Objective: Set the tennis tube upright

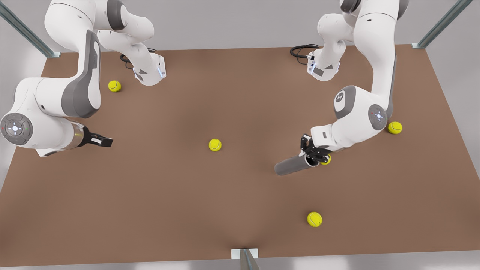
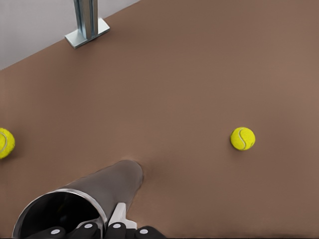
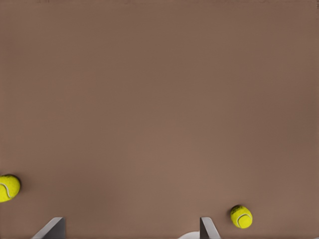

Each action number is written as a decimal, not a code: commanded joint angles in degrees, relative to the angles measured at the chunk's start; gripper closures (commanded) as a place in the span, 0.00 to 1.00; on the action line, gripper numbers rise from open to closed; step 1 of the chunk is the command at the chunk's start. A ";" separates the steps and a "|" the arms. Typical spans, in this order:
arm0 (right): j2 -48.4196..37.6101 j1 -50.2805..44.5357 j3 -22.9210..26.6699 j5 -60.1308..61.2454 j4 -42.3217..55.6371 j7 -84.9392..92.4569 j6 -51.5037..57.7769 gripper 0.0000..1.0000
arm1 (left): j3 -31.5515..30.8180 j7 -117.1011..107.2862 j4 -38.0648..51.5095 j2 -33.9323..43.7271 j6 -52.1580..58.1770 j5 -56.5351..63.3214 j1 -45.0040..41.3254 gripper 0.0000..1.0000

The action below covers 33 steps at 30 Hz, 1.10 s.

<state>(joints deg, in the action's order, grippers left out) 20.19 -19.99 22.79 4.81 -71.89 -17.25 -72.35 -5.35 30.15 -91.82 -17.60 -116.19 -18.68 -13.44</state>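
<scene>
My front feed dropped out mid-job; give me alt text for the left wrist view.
The left gripper grips the rim of the grey tennis tube at its open end, the tube tilted over the brown table. One tennis ball sits beyond, another at the edge.

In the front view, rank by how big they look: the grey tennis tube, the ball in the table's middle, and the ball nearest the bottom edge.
1. Tennis tube, at the left hand.
2. Bottom ball, likely just nearer the camera.
3. Middle ball.

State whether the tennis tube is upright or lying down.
Neither: the tube is held tilted, its open end raised at the left tool.
</scene>
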 commanded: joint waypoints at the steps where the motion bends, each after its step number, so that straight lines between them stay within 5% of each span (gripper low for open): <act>1: -0.06 0.04 -0.03 0.11 0.00 0.20 -0.34 0.00 | -0.10 -18.80 0.07 0.46 -1.14 11.38 -0.80 0.79; 6: 0.02 0.04 0.06 0.11 0.00 0.12 -0.34 0.00 | -0.19 -28.12 0.07 -0.41 -4.92 21.84 -6.16 0.79; 24: 0.11 0.04 -0.03 0.20 0.00 0.12 -0.34 0.00 | -0.45 -28.56 0.59 -7.36 -6.85 21.49 -6.69 0.79; 27: 0.02 0.04 -0.03 0.28 0.00 0.12 -0.34 0.00 | -0.54 -28.65 0.86 -7.62 -7.12 21.49 -6.69 0.70; 33: 0.02 -0.04 -0.03 0.20 0.00 0.12 -0.34 0.00 | -0.54 -28.74 0.95 -7.53 -6.94 21.49 -6.78 0.70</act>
<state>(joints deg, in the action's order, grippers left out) 20.29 -20.02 22.72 5.00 -71.92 -17.14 -72.70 -5.87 6.23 -90.84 -25.19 -123.10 2.81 -20.20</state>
